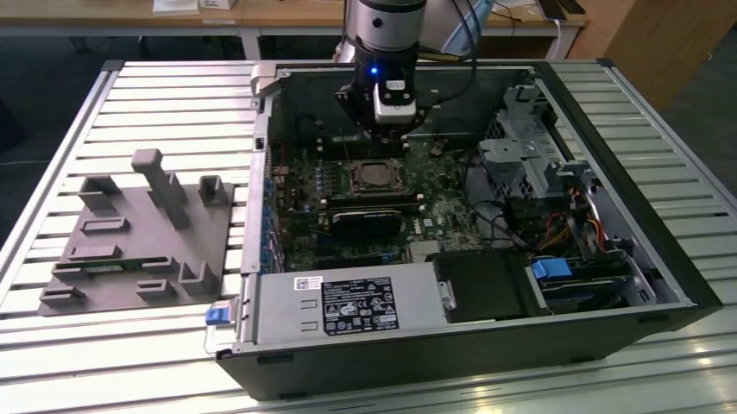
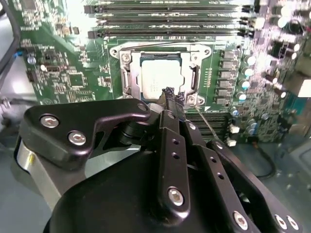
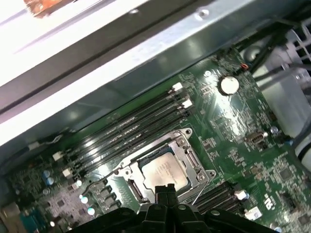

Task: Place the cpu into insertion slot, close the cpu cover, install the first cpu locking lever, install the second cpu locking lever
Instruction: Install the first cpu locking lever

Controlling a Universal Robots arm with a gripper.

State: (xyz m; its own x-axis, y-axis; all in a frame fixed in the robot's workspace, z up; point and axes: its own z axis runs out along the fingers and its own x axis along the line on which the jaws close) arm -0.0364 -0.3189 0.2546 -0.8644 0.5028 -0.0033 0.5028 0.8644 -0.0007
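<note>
Slatted metal table with an open PC case on it. Gripper hovers low over the motherboard, fingertips pinched together with nothing visible between them, right at the edge of the cpu cover. That's folded down around the cpu, which sits in the insertion slot. Grey fixture block sits on the exterior view's left.

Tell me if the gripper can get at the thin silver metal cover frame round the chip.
Probably yes: the black gripper hangs close over the thin silver metal cover frame, with nothing between them.
</note>
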